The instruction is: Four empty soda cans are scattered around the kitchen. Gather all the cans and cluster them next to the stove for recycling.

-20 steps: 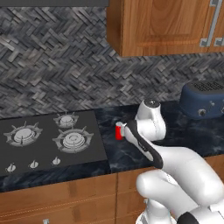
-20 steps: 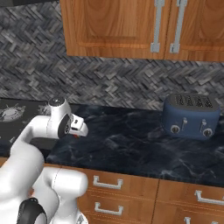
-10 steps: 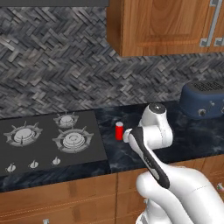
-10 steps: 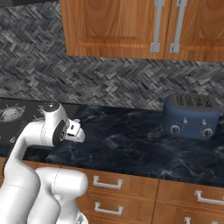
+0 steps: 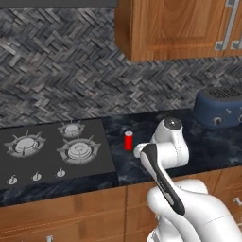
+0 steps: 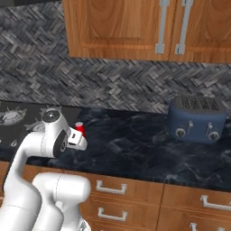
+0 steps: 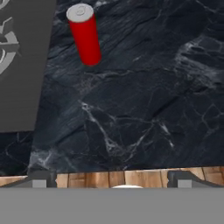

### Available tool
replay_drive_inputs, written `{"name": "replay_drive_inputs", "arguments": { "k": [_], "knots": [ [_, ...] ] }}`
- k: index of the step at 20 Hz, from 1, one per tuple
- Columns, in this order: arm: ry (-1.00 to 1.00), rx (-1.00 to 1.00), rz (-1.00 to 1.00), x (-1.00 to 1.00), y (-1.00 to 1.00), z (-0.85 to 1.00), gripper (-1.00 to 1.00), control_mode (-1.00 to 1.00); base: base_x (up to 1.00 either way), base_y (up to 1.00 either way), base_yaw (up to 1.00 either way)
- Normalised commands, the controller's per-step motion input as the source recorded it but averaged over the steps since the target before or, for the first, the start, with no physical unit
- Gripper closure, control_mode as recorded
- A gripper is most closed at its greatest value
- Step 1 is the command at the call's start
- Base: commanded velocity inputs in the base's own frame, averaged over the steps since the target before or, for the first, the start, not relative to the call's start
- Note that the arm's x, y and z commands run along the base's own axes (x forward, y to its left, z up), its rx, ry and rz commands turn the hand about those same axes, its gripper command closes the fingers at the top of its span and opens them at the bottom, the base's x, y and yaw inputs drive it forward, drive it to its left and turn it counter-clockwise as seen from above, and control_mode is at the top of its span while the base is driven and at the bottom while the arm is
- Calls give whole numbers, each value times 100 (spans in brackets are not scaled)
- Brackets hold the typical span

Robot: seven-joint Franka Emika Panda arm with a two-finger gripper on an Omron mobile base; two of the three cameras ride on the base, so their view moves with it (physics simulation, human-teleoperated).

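A red can (image 5: 128,140) is seen upright on the dark counter (image 5: 208,146), just right of the stove (image 5: 52,149). Gripper (image 7: 113,181) is spread wide, nothing held, well apart from can. Toaster (image 6: 196,119) sits far right.

Dark marble counter (image 5: 208,149): stove (image 5: 52,151), red can (image 5: 128,141), toaster (image 5: 220,107).

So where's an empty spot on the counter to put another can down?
The widest bare stretch is the dark counter between the red can and the blue toaster. A narrow strip runs between the can and the stove. The arm crowds the counter's front edge near the can.
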Motion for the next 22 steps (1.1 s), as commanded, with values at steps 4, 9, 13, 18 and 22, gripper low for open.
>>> {"name": "replay_drive_inputs", "arguments": {
  "k": [4,9,13,18,22],
  "knots": [
    [0,0,0,0,0,0,-100,100,-51,-7,-11],
    [0,0,0,0,0,0,-100,100,-6,6,-84],
    [0,0,0,0,0,0,-100,100,0,6,-97],
    [0,0,0,0,0,0,-100,100,0,5,-99],
    [0,0,0,0,0,0,-100,100,0,4,-100]
  ]
}}
